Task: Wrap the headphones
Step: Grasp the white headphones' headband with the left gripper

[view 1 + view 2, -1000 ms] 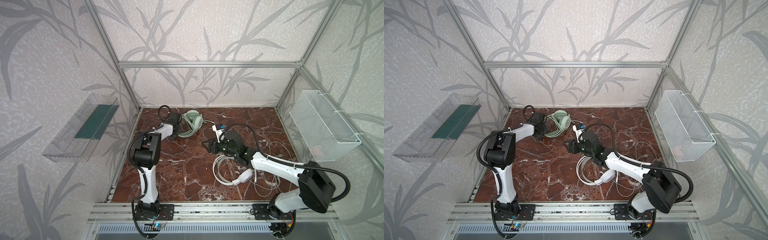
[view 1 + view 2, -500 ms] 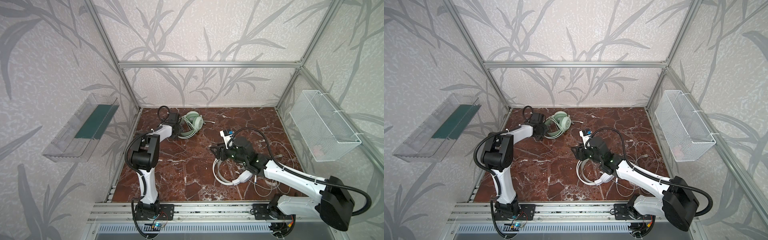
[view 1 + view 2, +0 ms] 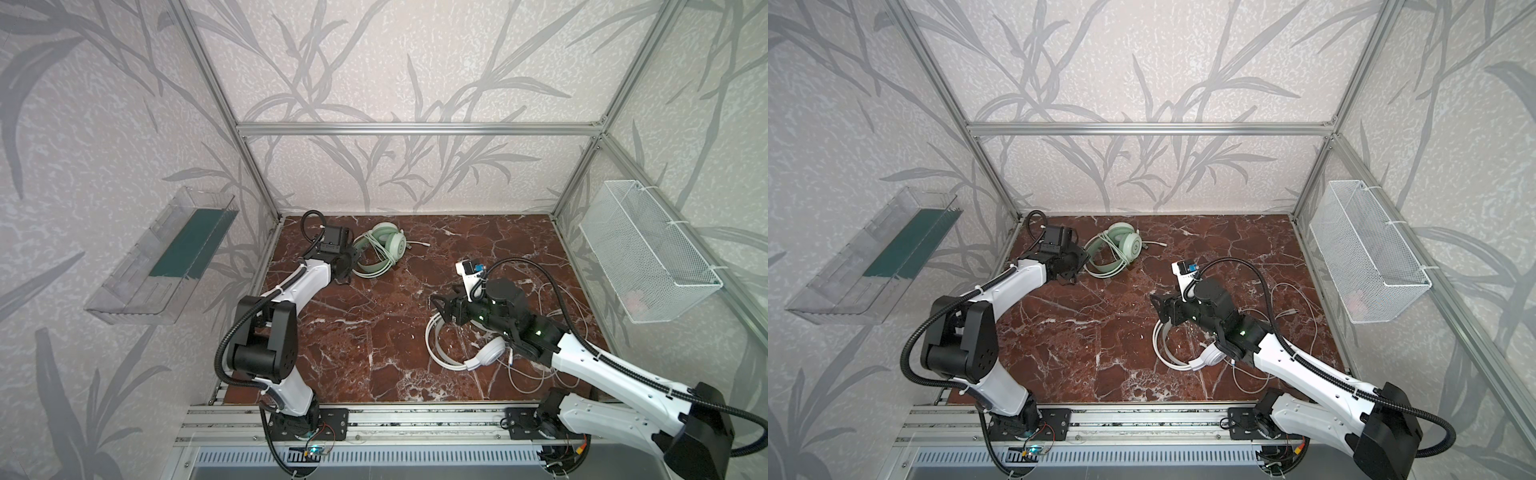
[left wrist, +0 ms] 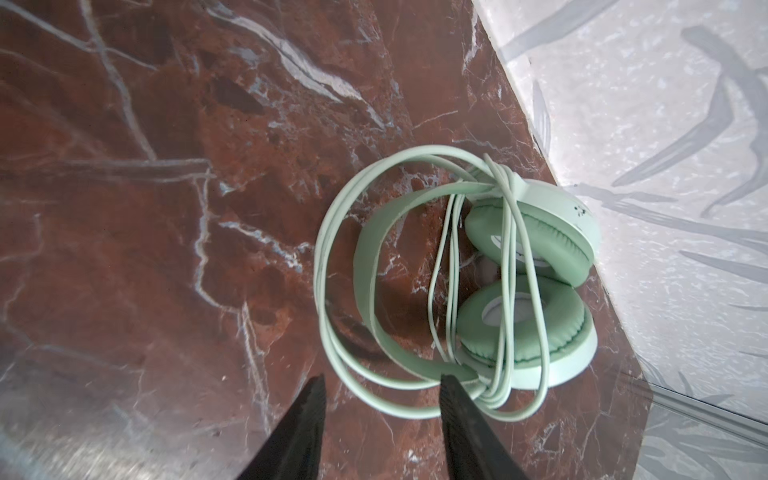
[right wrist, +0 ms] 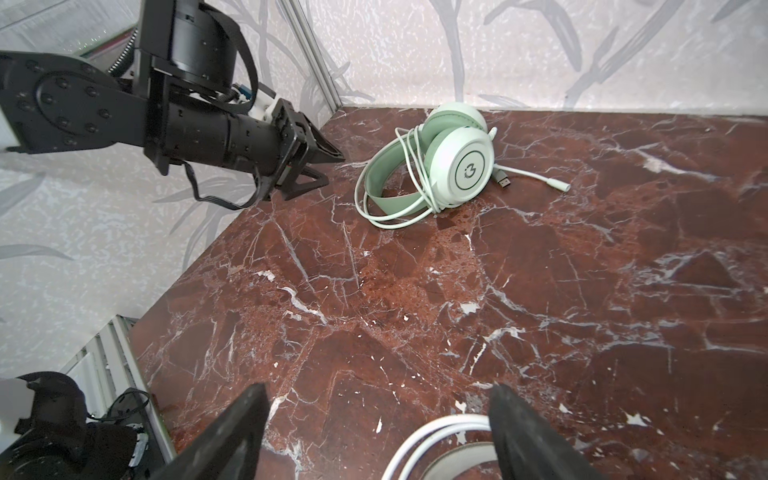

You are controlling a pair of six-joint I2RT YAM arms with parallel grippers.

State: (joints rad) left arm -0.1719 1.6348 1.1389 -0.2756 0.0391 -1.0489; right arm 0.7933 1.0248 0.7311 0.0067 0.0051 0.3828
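Nearest, the white headphones lie flat on the worktop, well apart from the mint-green headphones, on their near side and toward the right arm. The white band curves toward the middle of the worktop. One cup shows beside the arm and the other is hidden under it, so the long axis runs roughly across the worktop. Their thin cable sprawls loose, farther still from the mint-green pair.

The right hand hovers over the white band with its fingers spread wide, holding nothing. The right wrist view shows only a strip of that band between the fingers, while both top views show the cup and cable. A second ago this hand was closer to the mint-green headphones and has since pulled back toward the near side.

The left hand sits just beside the mint-green band, drawn back a little to the left. Its fingers are parted and grip nothing. In the left wrist view the wound cord crosses the gap at the fingertips, and I cannot tell whether they touch.

The mint-green headphones lie on their side and have not moved. The cups are at the far end and the band's crown points at the left hand. The left wrist view shows their padded inner faces with cord wound across, and the right wrist view shows the outer face with a ringed logo. The plug lies just beside the cups, on the side away from the left hand.
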